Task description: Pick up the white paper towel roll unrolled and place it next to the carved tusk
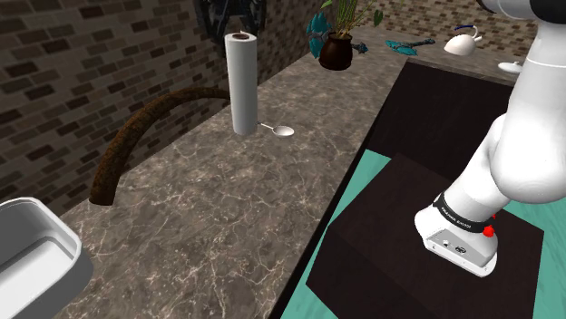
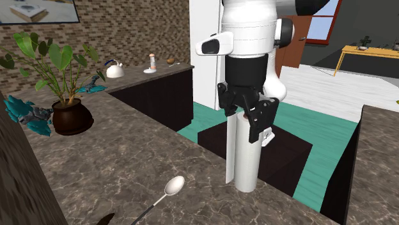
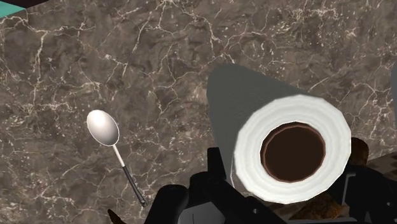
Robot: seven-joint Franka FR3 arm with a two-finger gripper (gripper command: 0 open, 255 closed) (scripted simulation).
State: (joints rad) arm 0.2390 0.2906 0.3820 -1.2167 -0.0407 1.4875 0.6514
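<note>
At the claw [image 2: 248,124]: spread wide, pointing straight down, straddling the top of the white paper towel roll [image 2: 246,163] without clearly squeezing it. Sensible from above, with the roll upright on the desk [image 2: 115,166] and its top end the easiest part to reach. Just beside the roll's foot, a spoon [image 2: 174,186], best left undisturbed. Farther along the desk, the curved brown tusk [image 1: 127,134], its far end close behind the roll, so probably a lift and a short carry once gripped.

Place: a home kitchen, no question.
Counter: dark marbled counter [image 1: 227,208] along a brick wall [image 1: 82,63].
Basin: white basin [image 1: 63,237], eight o'clock in the shoulder view.
Wares: kettle [image 1: 463,41] at one o'clock; spoon [image 1: 283,130] just beside the towel roll [image 1: 241,82].
Homely bits: plant [image 2: 54,83]; yellow table [image 2: 367,51], two o'clock in the second exterior view.
</note>
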